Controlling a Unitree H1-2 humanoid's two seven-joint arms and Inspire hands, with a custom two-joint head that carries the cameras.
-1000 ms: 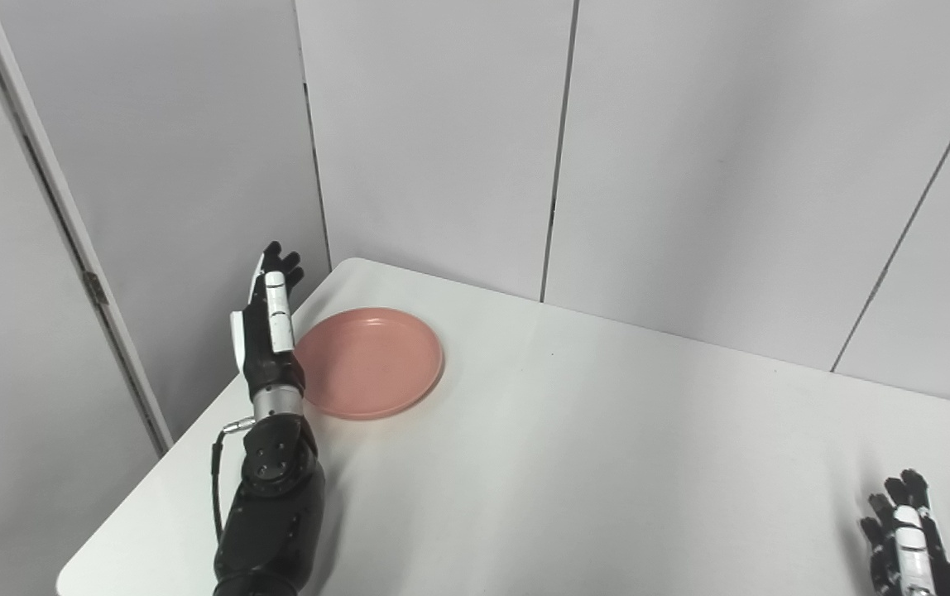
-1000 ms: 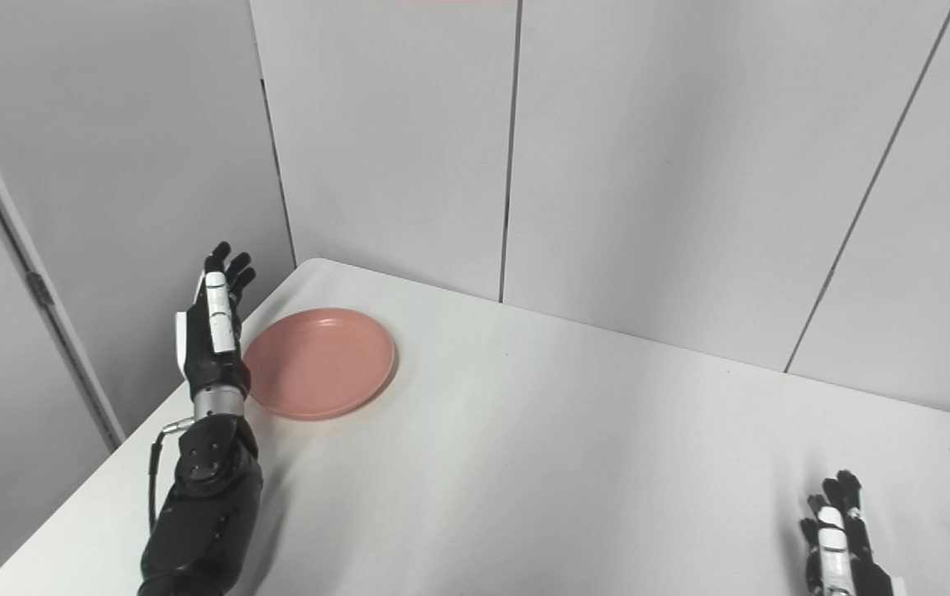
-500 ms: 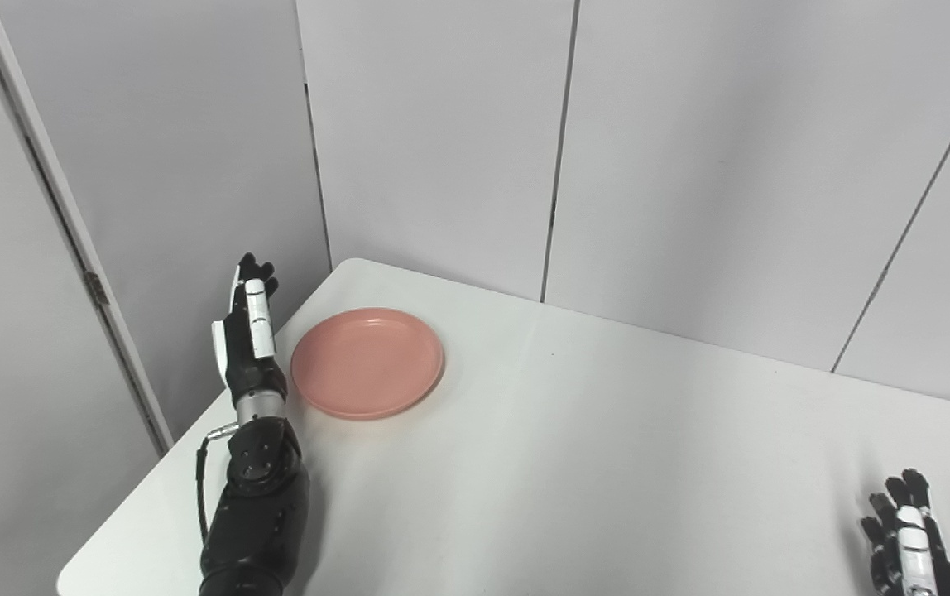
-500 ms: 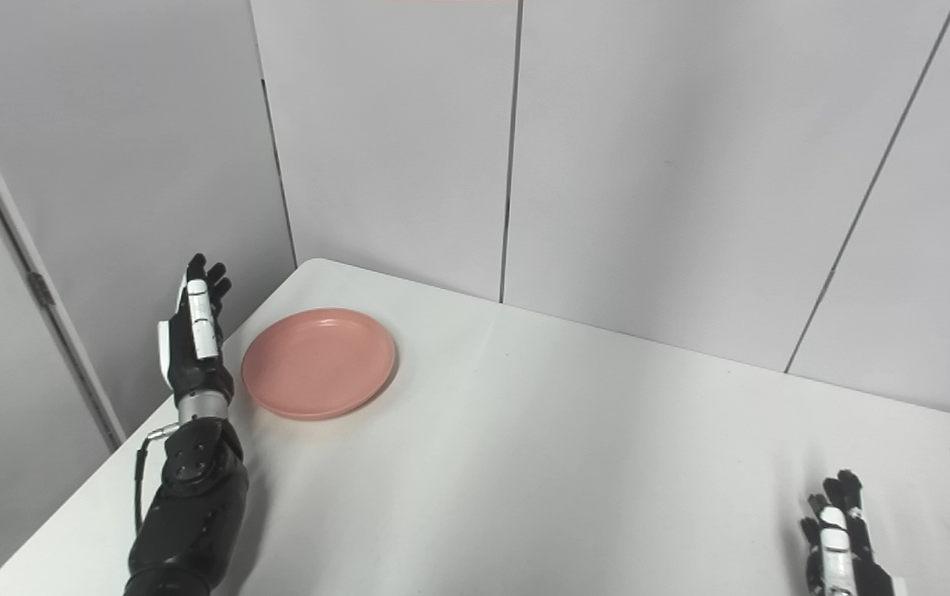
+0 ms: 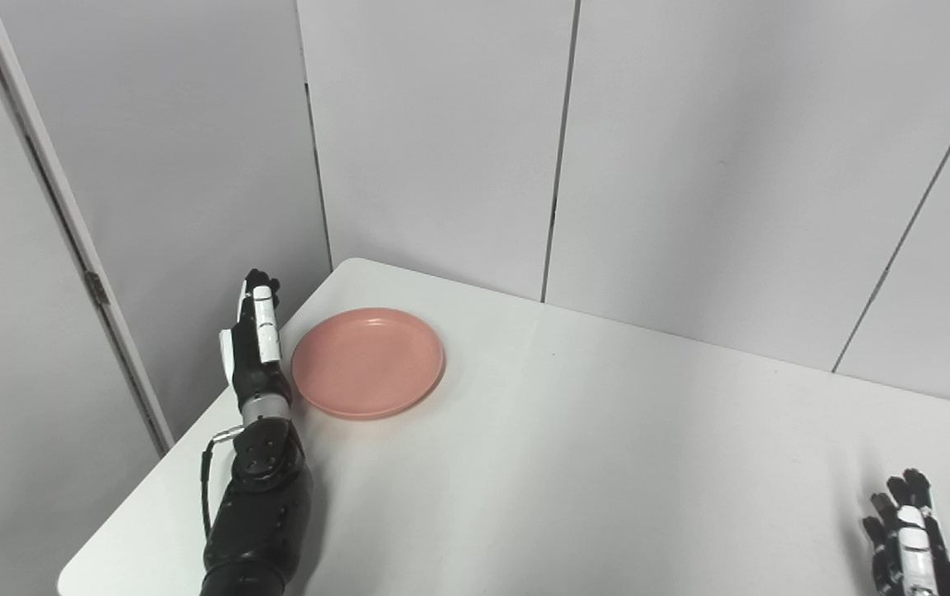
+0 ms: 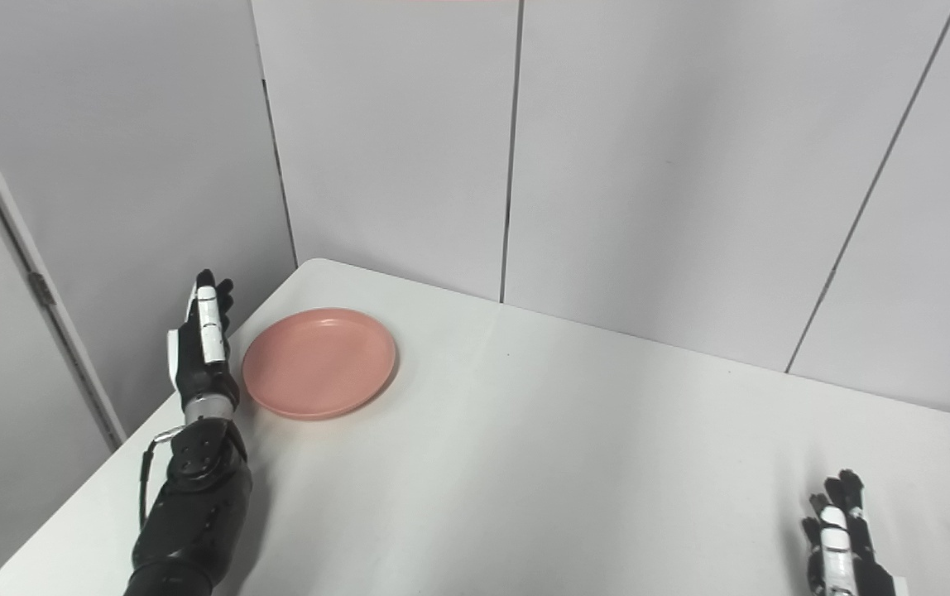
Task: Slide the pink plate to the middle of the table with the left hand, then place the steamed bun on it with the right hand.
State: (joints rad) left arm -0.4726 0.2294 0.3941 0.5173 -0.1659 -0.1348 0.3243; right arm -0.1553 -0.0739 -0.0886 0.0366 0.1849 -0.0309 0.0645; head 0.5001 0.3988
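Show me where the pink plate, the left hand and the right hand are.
pink plate (image 5: 367, 362), left eye view, centre of its dish.
left hand (image 5: 253, 343), left eye view, back of the hand.
right hand (image 6: 837, 542), right eye view, back of the hand.

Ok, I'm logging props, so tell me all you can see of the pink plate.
The pink plate is round, shallow, with a low raised rim, matte and plastic-looking. It is empty and lies flat near the white table's far left corner. The left robot hand stands edge-up just beside its left rim; contact cannot be told.
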